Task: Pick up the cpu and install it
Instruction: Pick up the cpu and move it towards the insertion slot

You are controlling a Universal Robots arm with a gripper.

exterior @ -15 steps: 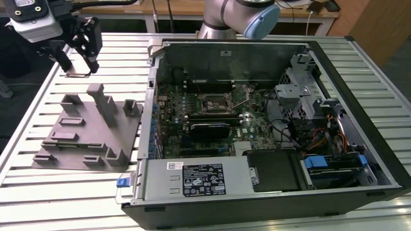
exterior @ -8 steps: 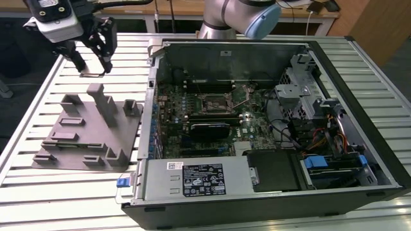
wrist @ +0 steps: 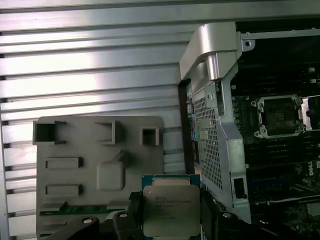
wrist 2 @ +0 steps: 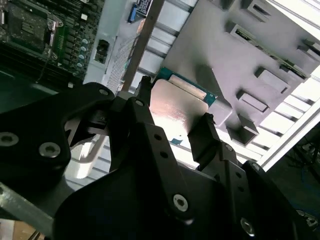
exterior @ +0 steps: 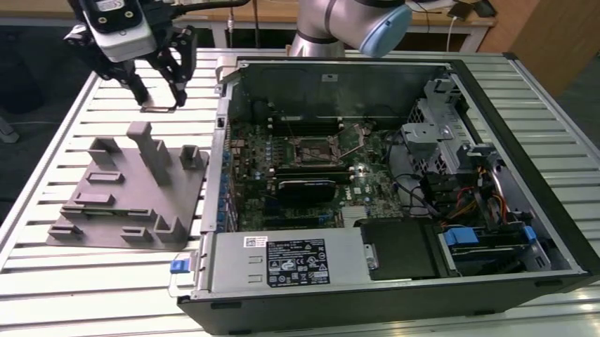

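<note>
Setting: robotics lab, assembly test cell.

Evidence:
- Tabletop [exterior: 84,288] built of slotted silver aluminium profile rails.
- Silver industrial robot arm with a pale blue joint cap [exterior: 380,28] stands behind the work area. Its black-fingered hand [exterior: 161,97] is clamped on a small flat silver-topped square cpu [wrist: 171,210].
- Black desktop computer case [exterior: 375,312] lies open on its side, with the green motherboard [exterior: 370,186] exposed.
- Beside the case sits a grey moulded fixture plate [exterior: 126,203] with slots and posts for parts.
- A wooden workbench [exterior: 272,12] stands in the background.
</note>
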